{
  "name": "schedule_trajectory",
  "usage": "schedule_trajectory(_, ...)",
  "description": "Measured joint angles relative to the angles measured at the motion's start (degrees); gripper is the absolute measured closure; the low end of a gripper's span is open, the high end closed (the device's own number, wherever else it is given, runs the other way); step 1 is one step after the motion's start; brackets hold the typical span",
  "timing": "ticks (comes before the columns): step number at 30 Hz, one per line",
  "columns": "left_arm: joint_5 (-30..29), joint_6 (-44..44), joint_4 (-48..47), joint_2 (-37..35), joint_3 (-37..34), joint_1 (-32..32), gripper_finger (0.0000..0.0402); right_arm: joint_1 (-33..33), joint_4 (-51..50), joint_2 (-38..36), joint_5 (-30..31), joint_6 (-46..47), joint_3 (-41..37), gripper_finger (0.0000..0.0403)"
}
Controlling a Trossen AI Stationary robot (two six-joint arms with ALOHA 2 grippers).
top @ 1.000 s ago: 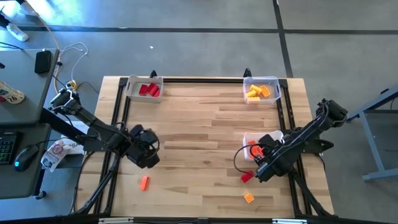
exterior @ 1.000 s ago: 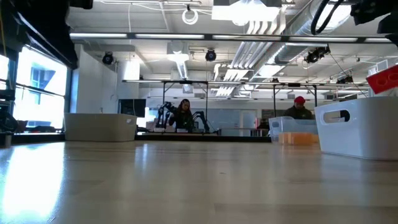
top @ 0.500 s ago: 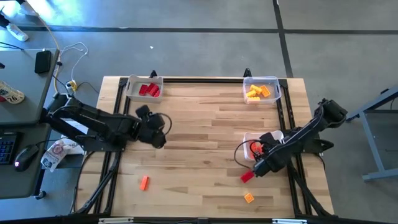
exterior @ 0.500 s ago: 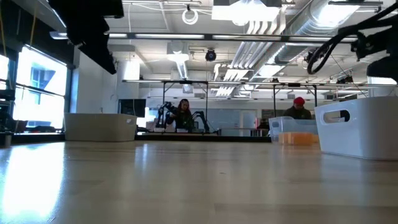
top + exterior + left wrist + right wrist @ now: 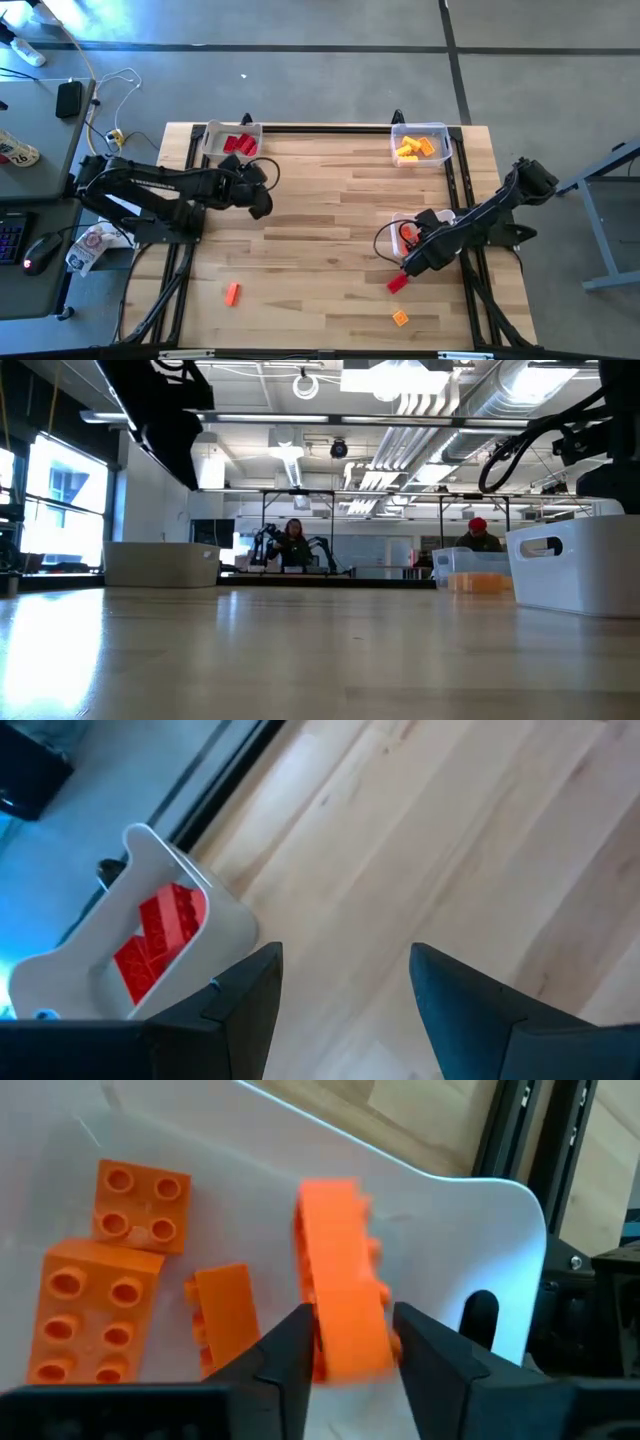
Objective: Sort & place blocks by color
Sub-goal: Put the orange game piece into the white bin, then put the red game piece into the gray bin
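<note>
**What I can't make out**

My right gripper (image 5: 408, 262) covers most of the white bin (image 5: 400, 222) beneath it from overhead. Red blocks (image 5: 155, 935) beyond my left gripper (image 5: 345, 1005) blur together, uncountable.

The right hand (image 5: 345, 1342) releases a block (image 5: 343, 1290) above a bin (image 5: 440, 1220); three blocks (image 5: 95, 1305) lie inside, beside it.

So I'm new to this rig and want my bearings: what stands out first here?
The right end effector releases an orange block over the white bin at the table's right edge, where other orange blocks lie. The left end effector, empty, hovers by the far-left bin of red blocks. Three loose blocks remain, including a red block.
</note>
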Motion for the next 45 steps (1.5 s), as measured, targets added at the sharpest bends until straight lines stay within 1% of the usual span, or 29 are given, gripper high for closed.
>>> schedule_trajectory(6, 3.33, -0.02, -0.04, 0.00, 0.00, 0.34, 0.0195, 0.01, -0.08, 0.00, 0.01, -0.22, 0.02, 0.0226)
schedule_trajectory(9, 5.65, -0.51, -0.07, 0.00, 0.00, 0.04, 0.0195, 0.01, -0.05, -0.31, 0.01, -0.65, 0.02, 0.0213)
schedule_trajectory(14, 8.56, -1.22, -0.11, 0.00, 0.00, -1.27, 0.0195, 0.01, -2.44, -1.34, 1.24, -0.66, 2.67, 0.0212)
schedule_trajectory(17, 9.19, -2.33, -0.11, 0.00, 0.00, -2.39, 0.0195, 0.18, -3.56, -1.99, 4.94, -1.14, 5.35, 0.0215)
schedule_trajectory(21, 9.22, -2.43, -0.11, 0.00, 0.00, -3.60, 0.0195, 0.27, -3.36, -2.38, 9.57, -5.63, 9.25, 0.0214)
schedule_trajectory(23, 9.22, -2.47, -0.10, 0.00, 0.00, -3.93, 0.0195, 0.27, -2.14, -2.38, 10.68, -9.55, 11.03, 0.0215)
schedule_trajectory(27, 9.22, -2.45, -0.11, 0.02, 0.00, -3.96, 0.0195, 0.25, 2.07, -2.38, 10.85, -19.18, 13.74, 0.0215)
schedule_trajectory(32, 9.20, -2.58, -0.09, 0.02, 0.00, -3.94, 0.0195, 0.25, 11.02, -2.37, 10.56, -33.83, 14.47, 0.0209)
schedule_trajectory(36, 9.20, -2.59, -0.10, 0.02, 0.00, -3.94, 0.0195, 0.25, 18.95, -2.36, 10.30, -45.01, 14.47, 0.0191)
schedule_trajectory(41, 9.18, -2.58, -0.09, 0.02, 0.00, -3.94, 0.0195, 1.10, 25.38, -2.07, 7.41, -62.43, 14.47, 0.0165)
schedule_trajectory(45, 9.18, -3.92, -0.09, 0.02, 0.00, -3.94, 0.0195, 2.55, 27.69, -1.09, 3.53, -72.50, 14.47, 0.0162)
